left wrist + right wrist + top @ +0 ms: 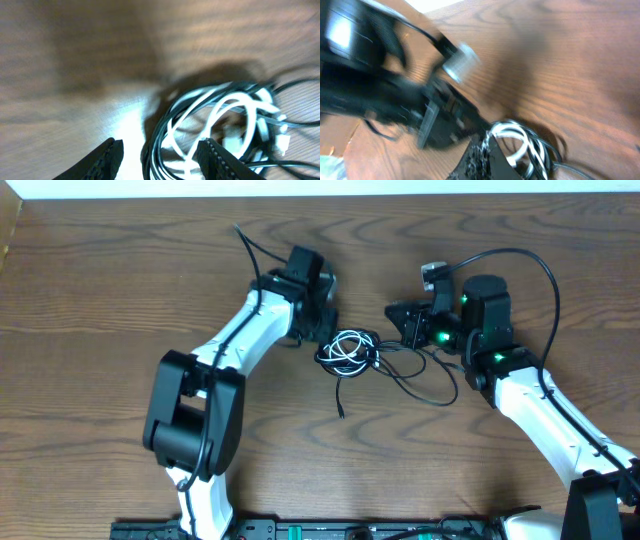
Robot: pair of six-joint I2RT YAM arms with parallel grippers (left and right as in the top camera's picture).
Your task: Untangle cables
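Brown wood grain runs the whole width of the table (110,290). A pale strip (320,188) lies beyond its far edge, and a dark rail of hardware (300,530) sits along the near edge.

The left arm (235,340) rises from its base close to the near edge, left of the middle. Its white link slants toward the table's centre and its wrist is bent down. The left gripper (322,325) hangs just beside the left side of the cables (350,350). In the left wrist view its fingertips (110,152) stand clearly apart. Strands of the bundle fill most of the gap, and bare wood shows only in a strip beside the left-hand finger.

The right arm (540,405) comes in from the near right corner, with green lights (440,337) glowing on its wrist. The right gripper (395,315) points toward the bundle from the right and is closed. In the blurred right wrist view its dark tips (480,152) sit at the edge of the white loops. Whether a strand is pinched there I cannot tell.

The cables lie knotted near the centre of the table, between the two grippers. White loops are coiled inside black ones. Slack black loops trail off toward the right arm, and one thin black end with a plug (342,412) runs toward the near edge.
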